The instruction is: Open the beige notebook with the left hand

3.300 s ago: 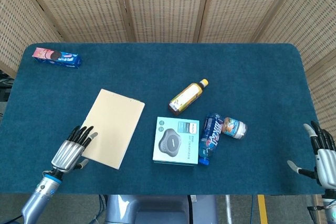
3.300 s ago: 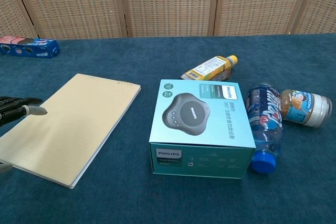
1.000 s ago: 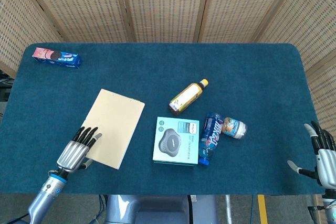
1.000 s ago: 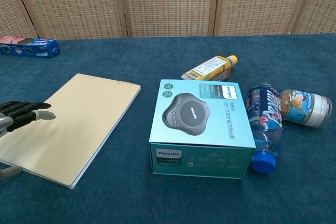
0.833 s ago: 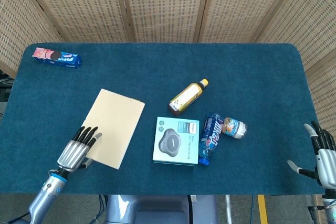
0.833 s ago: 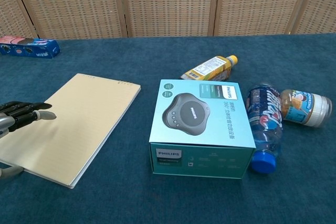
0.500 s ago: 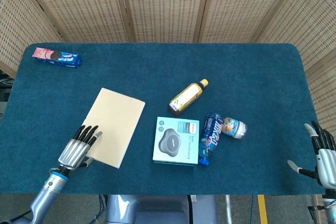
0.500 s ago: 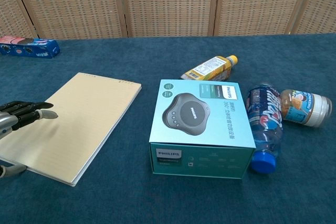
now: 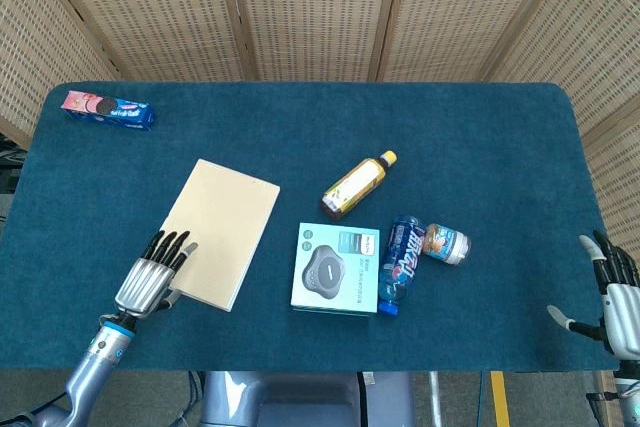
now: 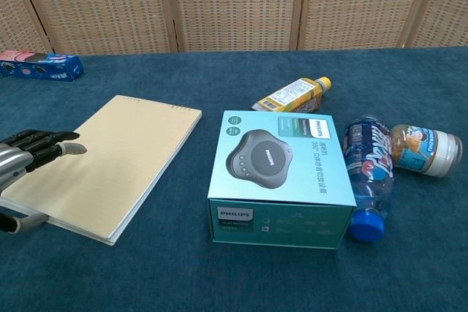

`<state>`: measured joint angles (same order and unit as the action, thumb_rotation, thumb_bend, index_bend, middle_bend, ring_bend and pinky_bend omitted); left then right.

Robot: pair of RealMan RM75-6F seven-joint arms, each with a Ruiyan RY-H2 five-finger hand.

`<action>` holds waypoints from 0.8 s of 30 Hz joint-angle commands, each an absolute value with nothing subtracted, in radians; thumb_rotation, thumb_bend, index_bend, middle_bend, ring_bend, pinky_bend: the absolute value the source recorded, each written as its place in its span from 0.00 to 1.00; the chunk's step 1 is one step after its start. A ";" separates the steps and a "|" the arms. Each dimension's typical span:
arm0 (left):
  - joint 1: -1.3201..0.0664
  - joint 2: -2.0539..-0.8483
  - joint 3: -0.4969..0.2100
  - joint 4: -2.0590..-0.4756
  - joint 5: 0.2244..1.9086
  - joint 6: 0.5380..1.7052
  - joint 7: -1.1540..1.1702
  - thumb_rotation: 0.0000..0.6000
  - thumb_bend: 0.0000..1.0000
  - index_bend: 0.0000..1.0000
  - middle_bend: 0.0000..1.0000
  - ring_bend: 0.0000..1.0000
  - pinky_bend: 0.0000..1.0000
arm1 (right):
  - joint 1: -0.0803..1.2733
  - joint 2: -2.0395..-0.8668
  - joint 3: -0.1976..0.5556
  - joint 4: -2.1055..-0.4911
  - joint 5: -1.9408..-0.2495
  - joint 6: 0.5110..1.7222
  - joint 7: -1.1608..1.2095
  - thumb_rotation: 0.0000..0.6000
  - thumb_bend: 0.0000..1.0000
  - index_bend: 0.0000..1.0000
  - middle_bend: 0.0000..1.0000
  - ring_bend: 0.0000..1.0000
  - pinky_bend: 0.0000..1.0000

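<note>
L hand [image 9: 150, 280] open at closed beige notebook [image 9: 222, 230] — near corner.

Teal Philips box [image 9: 336, 268] near table centre — blue bottle [image 9: 400, 262] lying alongside, small jar [image 9: 445, 244] touching it. Yellow-capped bottle [image 9: 357, 186] lies behind; cookie pack [image 9: 108, 109] at far-left corner.

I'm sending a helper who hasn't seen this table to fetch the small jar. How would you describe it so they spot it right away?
Start at the teal Philips box near the front middle of the blue table. Just right of it lies a blue-labelled water bottle, and the small jar lies on its side against that bottle's far end. It is the shortest container, with an orange-and-blue label and a pale lid.
</note>
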<state>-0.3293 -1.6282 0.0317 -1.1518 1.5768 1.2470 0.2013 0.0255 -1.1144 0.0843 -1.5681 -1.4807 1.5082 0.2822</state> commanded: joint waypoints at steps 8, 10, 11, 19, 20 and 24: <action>-0.350 -1.660 0.017 -1.106 1.567 1.233 0.206 1.00 0.33 0.00 0.00 0.00 0.00 | 0.025 -1.116 0.084 -1.566 -1.481 1.509 0.285 1.00 0.05 0.02 0.00 0.00 0.00; -0.354 -1.665 0.014 -1.101 1.567 1.233 0.205 1.00 0.35 0.00 0.00 0.00 0.00 | 0.026 -1.115 0.086 -1.567 -1.480 1.509 0.286 1.00 0.05 0.02 0.00 0.00 0.00; -0.355 -1.666 0.014 -1.100 1.566 1.231 0.204 1.00 0.36 0.00 0.00 0.00 0.00 | 0.025 -1.115 0.086 -1.567 -1.480 1.509 0.286 1.00 0.05 0.02 0.00 0.00 0.00; -0.370 -1.683 0.004 -1.085 1.562 1.228 0.212 1.00 0.49 0.00 0.00 0.00 0.00 | 0.025 -1.116 0.085 -1.566 -1.480 1.509 0.290 1.00 0.05 0.02 0.00 0.00 0.00; -0.374 -1.689 0.000 -1.080 1.560 1.227 0.217 1.00 0.50 0.00 0.00 0.00 0.00 | 0.025 -1.115 0.086 -1.567 -1.480 1.508 0.292 1.00 0.05 0.02 0.00 0.00 0.00; -0.383 -1.701 -0.012 -1.068 1.547 1.219 0.231 1.00 0.51 0.00 0.00 0.00 0.00 | 0.025 -1.114 0.085 -1.569 -1.479 1.507 0.296 1.00 0.05 0.02 0.00 0.00 0.00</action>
<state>-0.3811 -1.6997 -0.0106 -1.0697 1.5483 1.2206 0.2293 0.0251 -1.1140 0.0851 -1.5686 -1.4795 1.5071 0.2959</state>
